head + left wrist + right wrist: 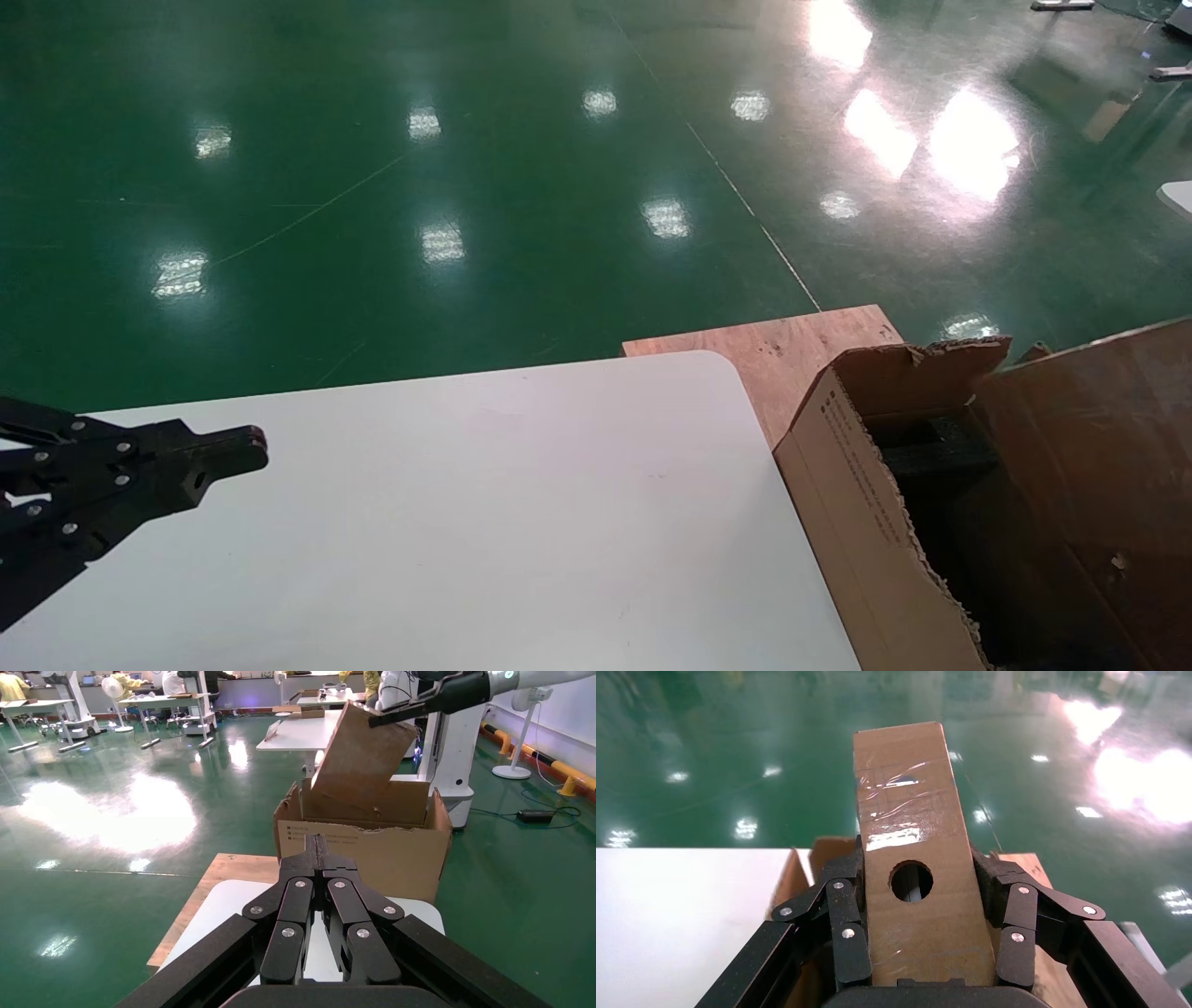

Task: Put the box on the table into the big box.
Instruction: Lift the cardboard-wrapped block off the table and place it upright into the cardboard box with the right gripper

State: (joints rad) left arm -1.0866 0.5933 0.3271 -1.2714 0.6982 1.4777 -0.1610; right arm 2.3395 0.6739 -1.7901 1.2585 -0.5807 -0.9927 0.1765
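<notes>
Jaws pressed together, our left gripper point(247, 447) hovers over the left side of the white table point(484, 522). Farther right, above the big box point(393, 855) just beside the table's edge, our right gripper point(921, 874) clamps the box point(916, 881) between its jaws.

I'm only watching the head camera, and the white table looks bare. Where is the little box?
Observer: The right gripper is clamped on the box; the right wrist camera shows its round hole.
Operator: Is it inside the carton?
Observer: No. The left wrist camera shows it held tilted over the big box's open top, not set down.
Operator: And the other arm?
Observer: The left gripper is over the table; its own camera shows its fingers pressed together on nothing.
</notes>
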